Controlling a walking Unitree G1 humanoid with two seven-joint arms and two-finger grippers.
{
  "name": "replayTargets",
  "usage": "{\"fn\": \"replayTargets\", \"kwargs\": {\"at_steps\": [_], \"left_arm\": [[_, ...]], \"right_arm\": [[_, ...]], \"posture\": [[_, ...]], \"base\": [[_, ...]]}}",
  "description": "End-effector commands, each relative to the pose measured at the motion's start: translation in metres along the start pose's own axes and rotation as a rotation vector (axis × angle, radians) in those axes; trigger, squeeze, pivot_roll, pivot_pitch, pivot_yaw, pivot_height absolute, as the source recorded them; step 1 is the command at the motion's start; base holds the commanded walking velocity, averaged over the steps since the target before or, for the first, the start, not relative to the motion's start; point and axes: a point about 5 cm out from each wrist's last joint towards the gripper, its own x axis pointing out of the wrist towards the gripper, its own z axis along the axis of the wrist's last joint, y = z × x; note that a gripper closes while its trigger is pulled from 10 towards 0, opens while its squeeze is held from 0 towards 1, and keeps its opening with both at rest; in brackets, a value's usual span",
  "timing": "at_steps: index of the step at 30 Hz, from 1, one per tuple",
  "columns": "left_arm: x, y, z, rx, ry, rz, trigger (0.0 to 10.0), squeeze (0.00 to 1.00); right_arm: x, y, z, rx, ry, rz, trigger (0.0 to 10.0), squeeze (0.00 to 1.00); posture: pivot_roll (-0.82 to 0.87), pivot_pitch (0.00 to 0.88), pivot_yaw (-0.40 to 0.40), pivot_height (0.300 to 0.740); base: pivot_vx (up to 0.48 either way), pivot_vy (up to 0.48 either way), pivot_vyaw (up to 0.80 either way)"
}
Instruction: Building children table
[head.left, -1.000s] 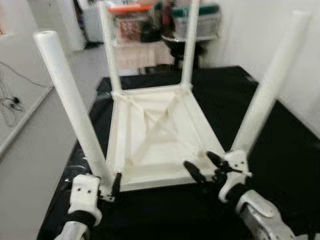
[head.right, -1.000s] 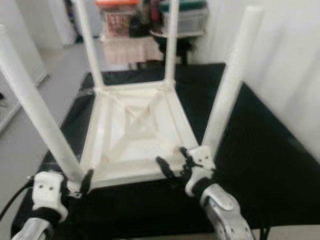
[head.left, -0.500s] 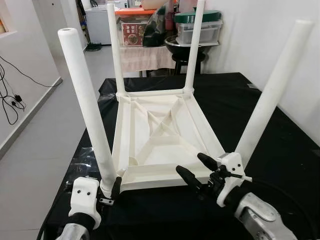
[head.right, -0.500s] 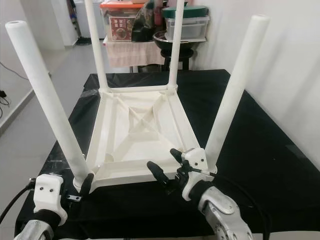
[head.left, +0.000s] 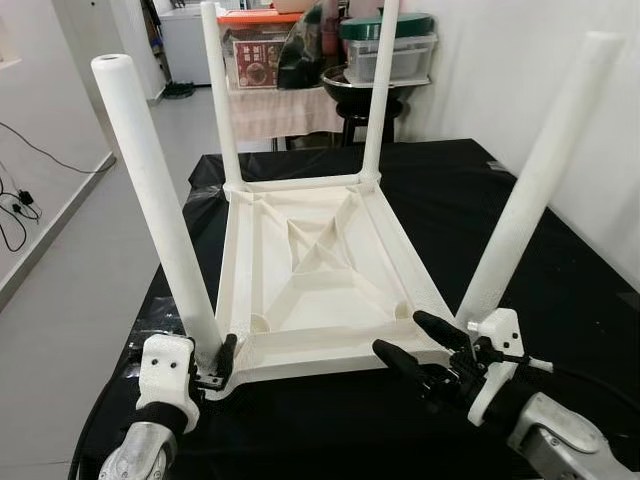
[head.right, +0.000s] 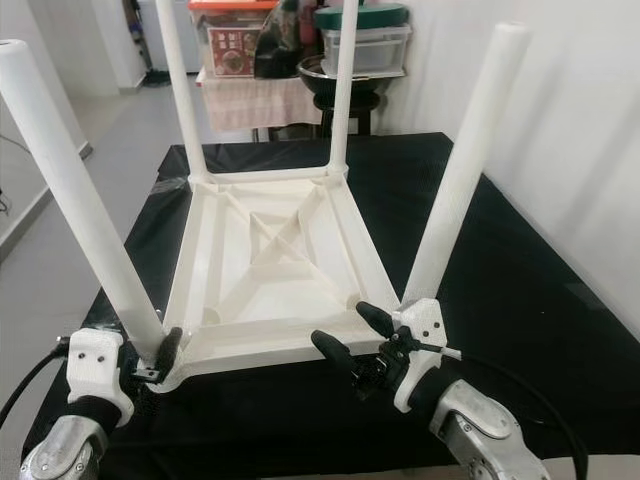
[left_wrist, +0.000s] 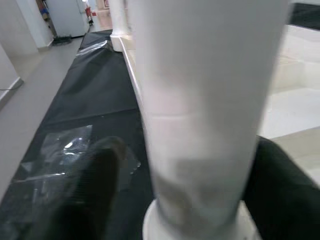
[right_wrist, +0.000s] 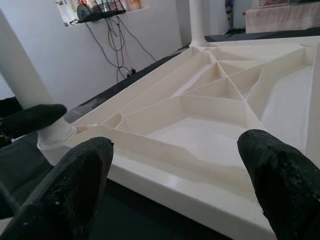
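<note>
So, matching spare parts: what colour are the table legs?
White, like the upturned table itself; the near-left leg shows best in the left eye view.

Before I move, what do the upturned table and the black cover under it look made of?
Table: likely moulded plastic, matte off-white, judging by the ribbed underside and tubular legs. Black cover: looks like thin plastic sheeting, wrinkled with slight sheen; could be coated fabric.

Upturned table on a cloth-covered surface, legs up; storage boxes behind.
</note>
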Motion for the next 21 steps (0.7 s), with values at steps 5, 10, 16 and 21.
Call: {"fn": "replayTargets", "kwargs": {"at_steps": [5, 10, 16, 21], "left_arm": [[-0.002, 0.008, -0.004, 0.003, 0.006, 0.041, 0.0, 0.0], [-0.002, 0.009, -0.004, 0.005, 0.005, 0.043, 0.0, 0.0], [-0.002, 0.009, -0.004, 0.007, 0.003, 0.043, 0.0, 0.0], [-0.003, 0.01, -0.003, 0.011, 0.001, 0.047, 0.0, 0.0]], "right_arm": [[-0.028, -0.004, 0.015, -0.03, 0.042, 0.046, 10.0, 0.0], [-0.058, -0.013, 0.029, -0.09, 0.134, 0.067, 10.0, 0.0], [-0.067, -0.02, 0.036, -0.112, 0.164, 0.044, 10.0, 0.0], [-0.056, -0.069, 0.073, -0.151, 0.055, -0.31, 10.0, 0.0]], "posture": [[-0.12, 0.0, 0.012, 0.74], [-0.13, 0.0, 0.013, 0.74], [-0.13, 0.0, 0.01, 0.74], [-0.12, 0.0, 0.008, 0.74]], "base": [[0.0, 0.0, 0.0], [0.0, 0.0, 0.0], [0.0, 0.0, 0.0], [0.0, 0.0, 0.0]]}}
